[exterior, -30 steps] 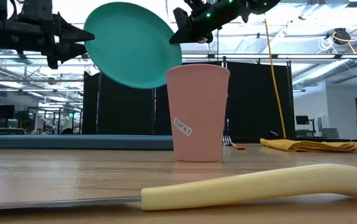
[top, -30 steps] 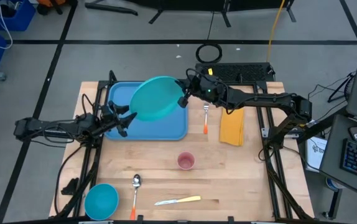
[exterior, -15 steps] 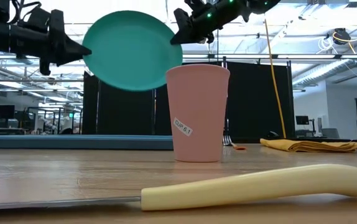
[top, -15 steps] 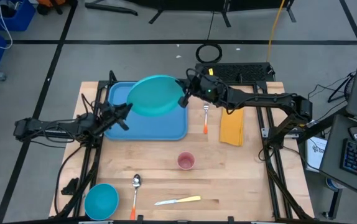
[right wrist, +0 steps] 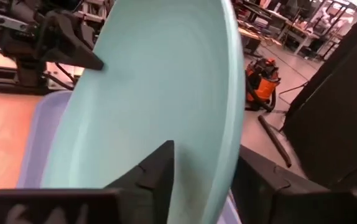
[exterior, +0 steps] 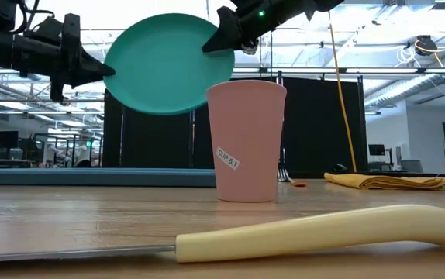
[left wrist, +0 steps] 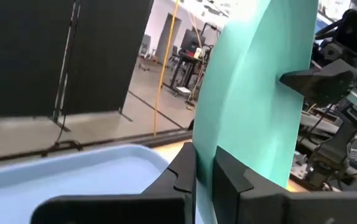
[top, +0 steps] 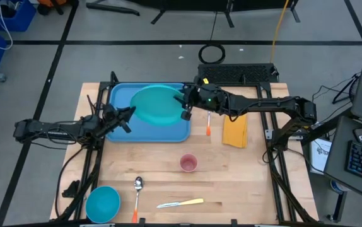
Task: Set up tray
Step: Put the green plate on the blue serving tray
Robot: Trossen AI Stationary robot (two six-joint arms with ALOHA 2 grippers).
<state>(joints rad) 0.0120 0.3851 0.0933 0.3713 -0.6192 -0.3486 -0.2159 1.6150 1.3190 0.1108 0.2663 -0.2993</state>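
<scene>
Pink cup (top: 188,163), yellow-handled knife (top: 180,203), teal bowl (top: 102,203), yellow napkin (top: 235,128)

1. The teal plate (top: 157,104) is covering the middle of the tray (top: 122,129) in the high view; what the tray carries beneath it is not showing.
2. In the low view the pink cup (exterior: 246,139) is blocking part of the fork (exterior: 288,180) behind it.
3. The knife (exterior: 300,232) is running off the low view at both sides; its blade end is smearing into blur.
4. In the left wrist view the plate is running past the upper edge, and the left pincer (left wrist: 202,180) is being cut by the lower edge.
5. In the right wrist view the plate is filling the middle of the frame and masking the bench behind.
</scene>
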